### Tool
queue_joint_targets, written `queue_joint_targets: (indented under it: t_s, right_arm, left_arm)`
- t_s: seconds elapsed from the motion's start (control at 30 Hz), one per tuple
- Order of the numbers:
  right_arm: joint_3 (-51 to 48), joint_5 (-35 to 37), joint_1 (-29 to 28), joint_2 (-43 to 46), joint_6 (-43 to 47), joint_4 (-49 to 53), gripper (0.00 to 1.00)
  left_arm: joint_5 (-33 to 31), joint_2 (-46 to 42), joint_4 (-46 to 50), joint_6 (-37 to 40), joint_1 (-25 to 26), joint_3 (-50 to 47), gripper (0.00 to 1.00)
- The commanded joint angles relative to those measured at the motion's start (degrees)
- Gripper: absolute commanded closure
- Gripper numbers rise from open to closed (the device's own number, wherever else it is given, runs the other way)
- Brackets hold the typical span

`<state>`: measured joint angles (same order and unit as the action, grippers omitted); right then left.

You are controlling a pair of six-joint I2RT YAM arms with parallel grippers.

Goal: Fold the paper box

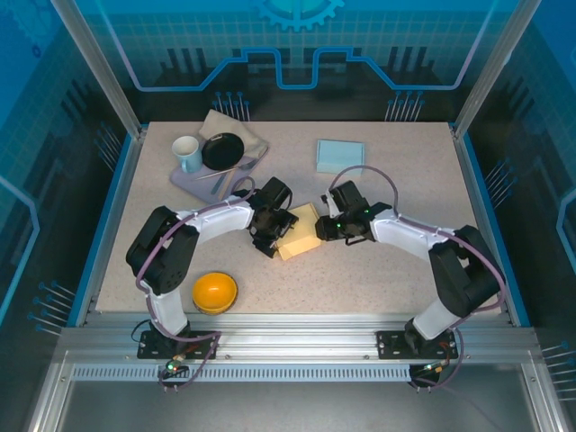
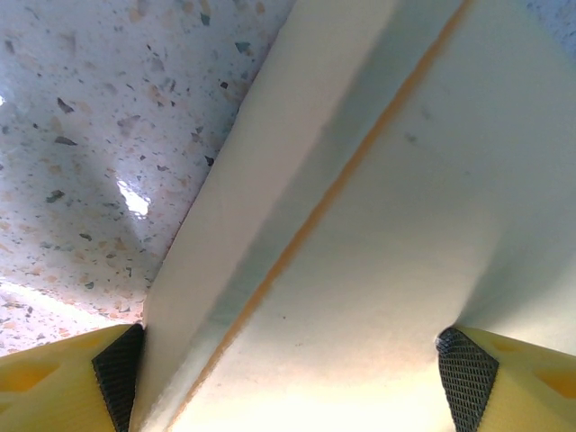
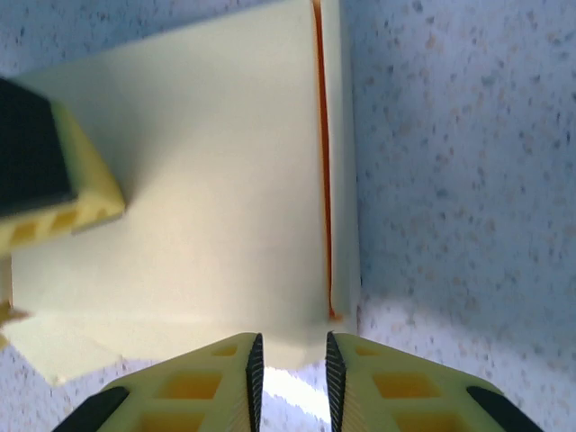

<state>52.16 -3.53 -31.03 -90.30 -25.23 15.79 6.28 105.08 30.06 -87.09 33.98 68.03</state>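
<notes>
Paper box: the pale yellow paper box (image 1: pixel 301 236) lies flat in the middle of the table (image 1: pixel 387 279); it sits between the two claws; a thin orange line runs along a fold near one side.
Left claw: the left gripper (image 2: pixel 292 382) is spread wide and holds the box; its two tips stand far apart with the box between them; from the right wrist, one of its fingers (image 3: pixel 40 171) rests on the top of the box.
Right claw: the right gripper (image 3: pixel 291 364) has its tips almost together, with just a thin gap; the tips are at the near edge of the box; I cannot tell if they pinch the paper or only touch it.
Bowl: an orange bowl (image 1: pixel 215 292) sits near the left arm's base, well apart from the box.
Tray: a grey tray (image 1: pixel 193 180) at the far left holds a white mug (image 1: pixel 187 153) and a black plate (image 1: pixel 222 150).
Cloth and blue box: a tan cloth (image 1: pixel 236 126) lies at the back of the tray; a light blue box (image 1: pixel 340 155) lies on the far side, on its own.
</notes>
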Motion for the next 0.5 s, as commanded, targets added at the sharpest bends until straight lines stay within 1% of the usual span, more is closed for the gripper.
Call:
queue_joint_targets:
  t_s: [0.0, 0.13, 0.37, 0.47]
  right_arm:
    - [-4.54, -2.91, -0.70, 1.73, -2.67, -0.85, 0.78]
    - [-6.08, -6.05, -0.79, -0.99, -5.38, -6.52, 0.83]
    - [-5.47, -5.41, 0.07, -6.66, -6.66, -17.94, 0.86]
    - [-3.74, -5.18, 0.89, -9.83, -6.68, -18.63, 0.87]
  left_arm:
    - [-0.10, 2.50, 5.14, -0.28, 1.08, -2.96, 0.14]
    - [-0.28, 2.68, 5.37, -0.10, 1.07, -2.55, 0.14]
    - [0.77, 3.49, 5.10, -0.02, 1.30, -3.03, 0.14]
    - [1.13, 3.24, 4.92, -0.08, 1.53, -3.34, 0.14]
